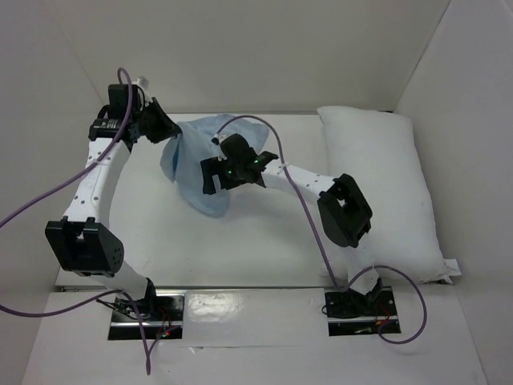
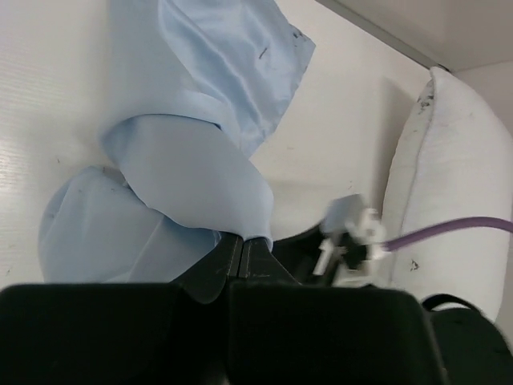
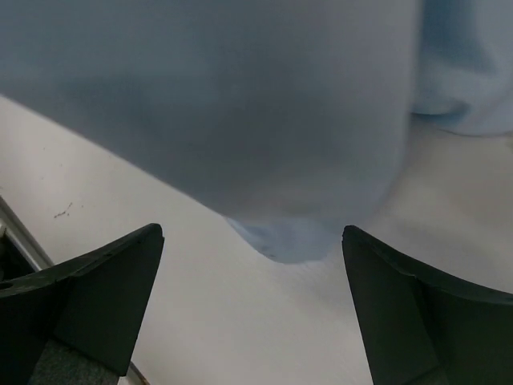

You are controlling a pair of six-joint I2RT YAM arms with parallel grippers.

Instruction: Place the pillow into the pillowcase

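Starting at the far left, the left hand is clenched on an edge of the pillowcase. The left wrist view shows its fingers pressed together with a fold of light blue cloth pinched between them. From that pinch the pillowcase drapes away and down onto the white surface, bunched and wrinkled, lying to the right of the left hand.

Next comes the right hand, poised over the middle of the cloth, its fingers spread wide and grasping nothing. In its own wrist view the two dark fingers frame the pillowcase, which hangs ahead of the gap between them with its lower edge near the surface.

Farthest right, the pillow lies flat at the right side of the surface, apart from the pillowcase and from both hands.
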